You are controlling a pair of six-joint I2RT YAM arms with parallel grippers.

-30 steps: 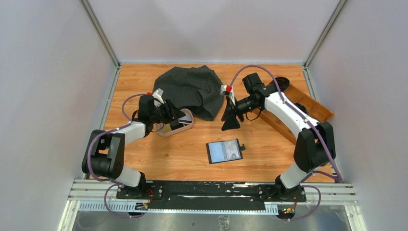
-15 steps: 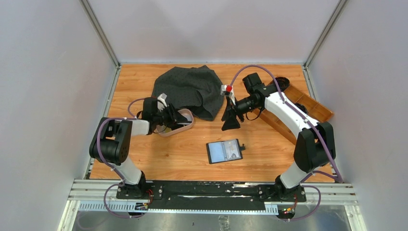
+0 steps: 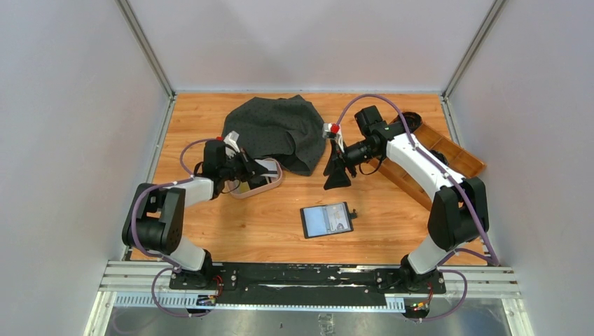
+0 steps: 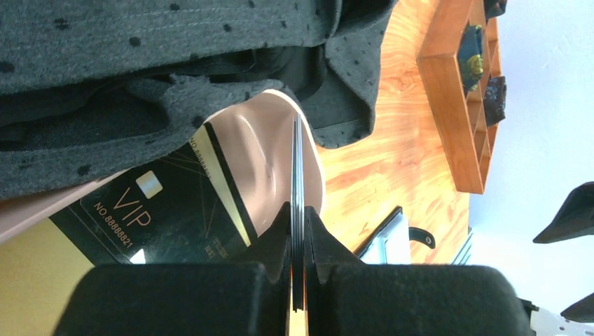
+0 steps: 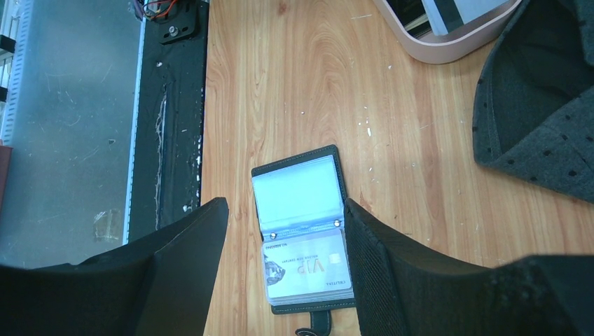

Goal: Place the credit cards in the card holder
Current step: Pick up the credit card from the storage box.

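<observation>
Since the card looks thin, stiff and slick, the left end effector clamps its flat faces over the pink dish. The right end effector hangs open above the card holder on the desk.

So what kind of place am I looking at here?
Likely a lab robot test cell: left arm and right arm bolted to a rail, bare white walls boxing in a wooden table, props like a card holder and dish.
</observation>
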